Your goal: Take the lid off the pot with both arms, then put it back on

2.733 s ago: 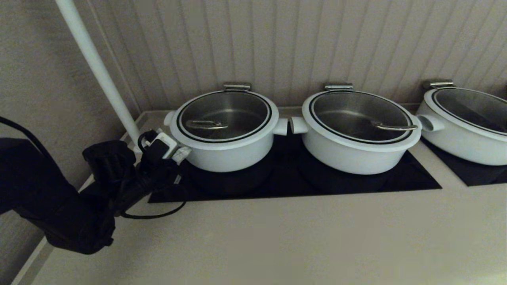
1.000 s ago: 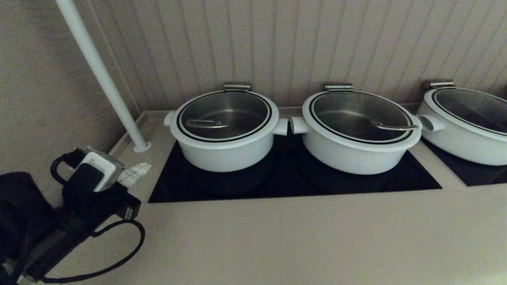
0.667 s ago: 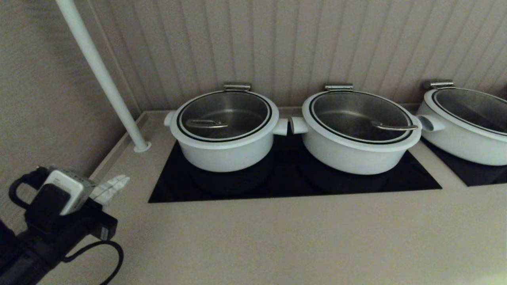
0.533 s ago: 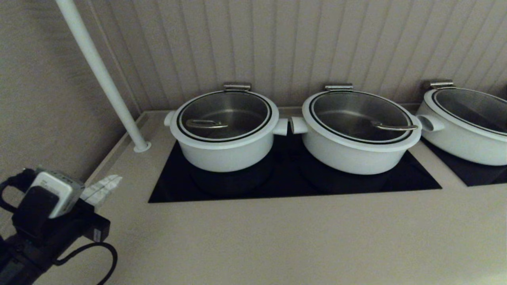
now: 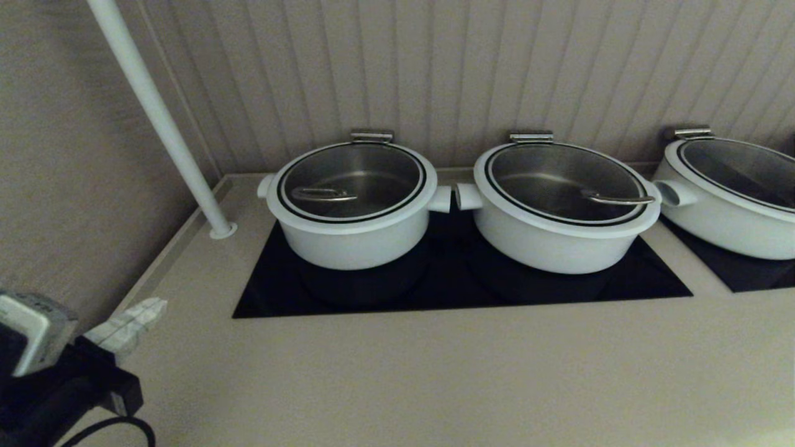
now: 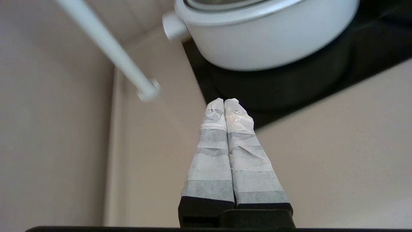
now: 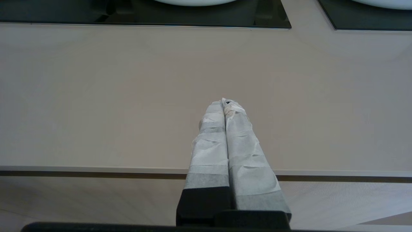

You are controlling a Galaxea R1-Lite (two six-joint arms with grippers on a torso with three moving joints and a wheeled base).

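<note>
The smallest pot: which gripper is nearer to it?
The left. The left gripper, shut, is at the counter's left edge, apart from the pot with its lid on. The right gripper, shut, is at the counter's front edge.

The left gripper [image 5: 152,305] had two long, narrow fingers [image 6: 210,154] wrapped in pale, wrinkled tape in grey and white bands, set in a black base. Behind it sat a white block [image 5: 28,332] on black housing, with a black cable [image 5: 115,427] looping below. The right gripper [image 7: 225,102] had the same taped fingers [image 7: 248,154] and black base.
</note>
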